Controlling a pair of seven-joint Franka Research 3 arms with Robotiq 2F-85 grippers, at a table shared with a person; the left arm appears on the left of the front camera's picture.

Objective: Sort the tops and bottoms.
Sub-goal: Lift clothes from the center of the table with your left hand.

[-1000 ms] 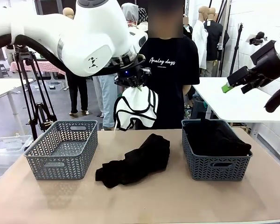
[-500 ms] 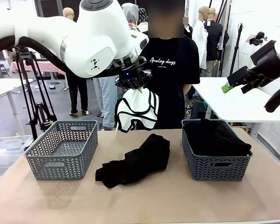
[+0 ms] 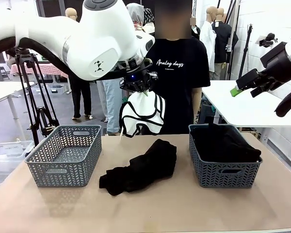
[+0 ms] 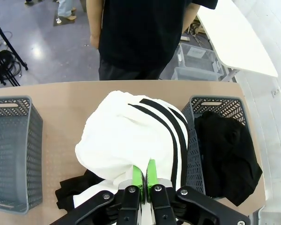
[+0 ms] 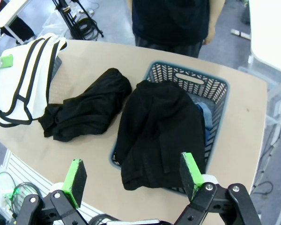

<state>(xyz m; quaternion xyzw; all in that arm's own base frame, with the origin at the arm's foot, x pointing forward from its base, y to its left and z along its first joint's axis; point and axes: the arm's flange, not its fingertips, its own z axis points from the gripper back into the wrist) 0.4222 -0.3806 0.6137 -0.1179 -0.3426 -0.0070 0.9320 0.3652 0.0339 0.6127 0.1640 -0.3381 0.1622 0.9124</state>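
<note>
Now my left gripper (image 3: 142,92), clamped on the white striped garment (image 3: 142,115), has stayed still, its load still unsorted; my right gripper (image 5: 133,177) hangs wide and empty

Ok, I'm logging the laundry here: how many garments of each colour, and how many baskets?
White striped garment, in the left gripper: 1
Black garments: 2
Blue cloth, mostly hidden: 1
Grey baskets: 2
Total: 6

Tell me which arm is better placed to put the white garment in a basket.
Left. The left gripper is shut on the white garment, hanging above the table; the right gripper is open, empty, off to the side.
</note>
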